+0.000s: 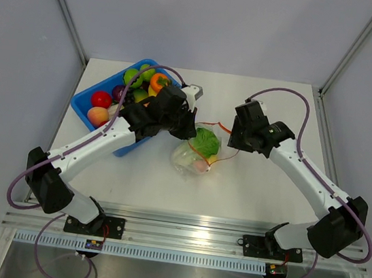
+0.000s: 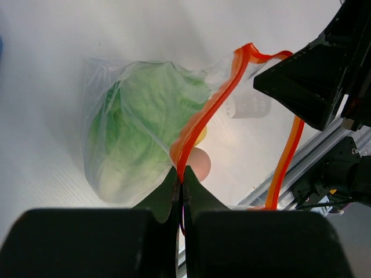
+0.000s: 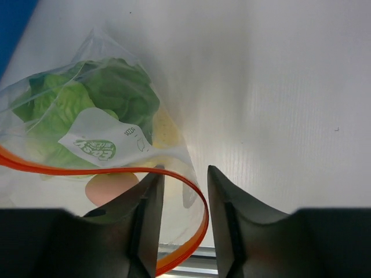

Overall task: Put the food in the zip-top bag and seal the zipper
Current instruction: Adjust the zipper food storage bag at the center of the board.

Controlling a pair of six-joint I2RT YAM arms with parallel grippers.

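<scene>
Under the left wrist only, zipper (image 2: pixel 198 123) shows pinched.

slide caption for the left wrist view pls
Left gripper pinches the zip-top bag's orange zipper, lettuce inside.

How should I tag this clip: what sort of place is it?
Likely a robot test bench: left arm and right arm on a rail, white table, grey walls, toy food in a blue bin.
</scene>
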